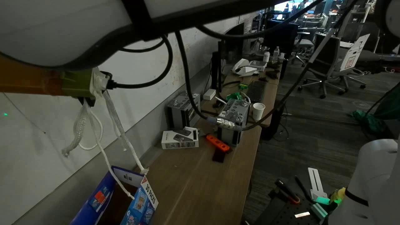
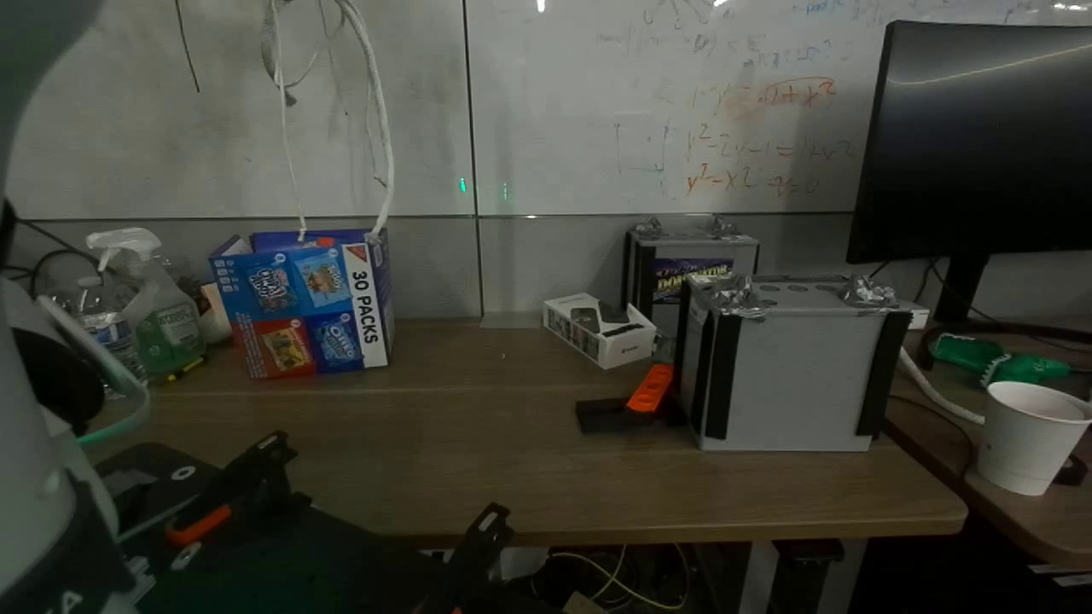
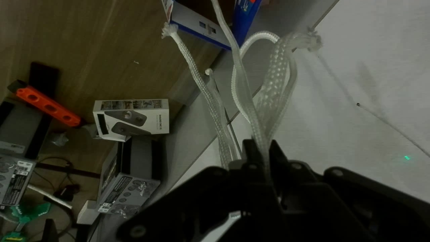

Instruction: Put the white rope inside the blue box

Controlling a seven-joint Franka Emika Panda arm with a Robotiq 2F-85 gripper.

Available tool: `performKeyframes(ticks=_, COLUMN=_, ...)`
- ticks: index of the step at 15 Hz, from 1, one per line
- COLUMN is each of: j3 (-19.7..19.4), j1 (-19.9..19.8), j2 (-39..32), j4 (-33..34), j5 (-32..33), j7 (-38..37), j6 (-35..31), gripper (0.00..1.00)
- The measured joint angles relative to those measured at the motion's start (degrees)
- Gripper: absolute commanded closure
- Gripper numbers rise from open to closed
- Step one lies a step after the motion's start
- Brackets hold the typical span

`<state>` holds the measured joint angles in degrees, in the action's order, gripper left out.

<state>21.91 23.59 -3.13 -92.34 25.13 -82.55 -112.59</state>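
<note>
The white rope (image 1: 126, 140) hangs in loose strands from my gripper (image 1: 89, 101), and it also shows in an exterior view (image 2: 381, 128). In the wrist view my gripper (image 3: 262, 148) is shut on the rope (image 3: 240, 77), with strands passing between and beside the fingers. The blue box (image 2: 294, 311) stands upright on the table, open at the top, below the gripper; it also shows in an exterior view (image 1: 97, 197). In the wrist view one strand crosses the opening of the box (image 3: 247, 22). A frayed end hangs near its corner. I cannot tell whether any end is inside.
A whiteboard wall (image 2: 554, 111) rises behind the table (image 2: 478, 443). A white carton (image 2: 601, 328), an orange tool (image 2: 651, 388) and grey battery-like boxes (image 2: 789, 375) stand to one side of the box. A spray bottle (image 2: 166, 315) stands on its other side. Black cables (image 1: 184, 62) hang from the arm.
</note>
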Motion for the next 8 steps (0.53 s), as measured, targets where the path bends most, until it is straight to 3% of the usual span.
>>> performKeyframes(ticks=8, j3=-0.18, j1=4.18, j2=-8.47, j4=8.87, j5=2.20, j7=-1.80, j6=2.24, gripper=0.95)
